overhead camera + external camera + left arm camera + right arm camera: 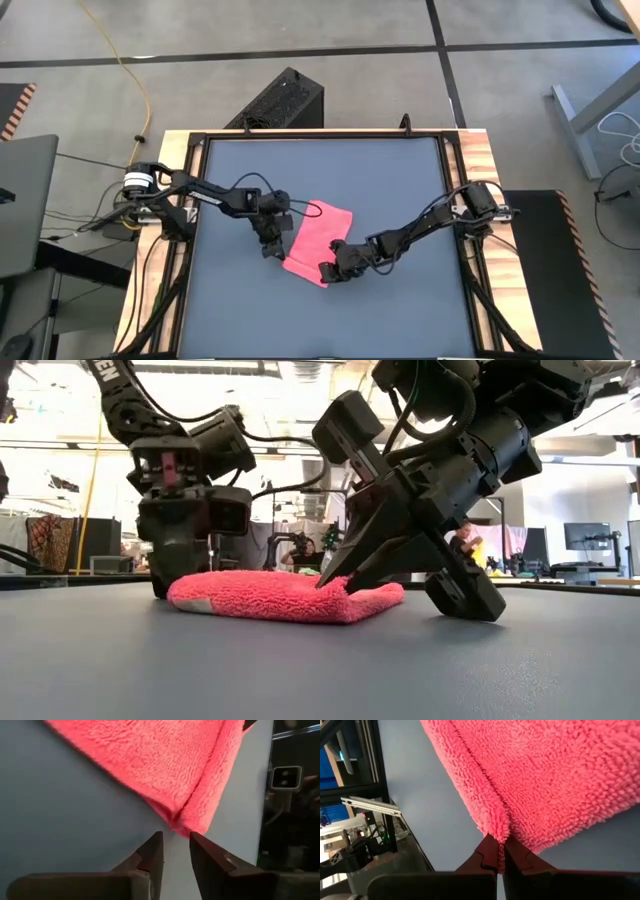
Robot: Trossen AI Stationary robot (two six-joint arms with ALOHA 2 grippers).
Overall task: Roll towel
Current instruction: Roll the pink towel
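towel [545, 775] edge pinched in right pincer [498, 851].

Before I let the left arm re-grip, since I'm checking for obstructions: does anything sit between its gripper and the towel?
Nothing visible does. The left gripper is open just off the towel corner, bare tabletop between them. The right gripper pinches another edge.

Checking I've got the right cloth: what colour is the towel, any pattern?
Bright pink towel, plain, no pattern; the right wrist view shows it best.
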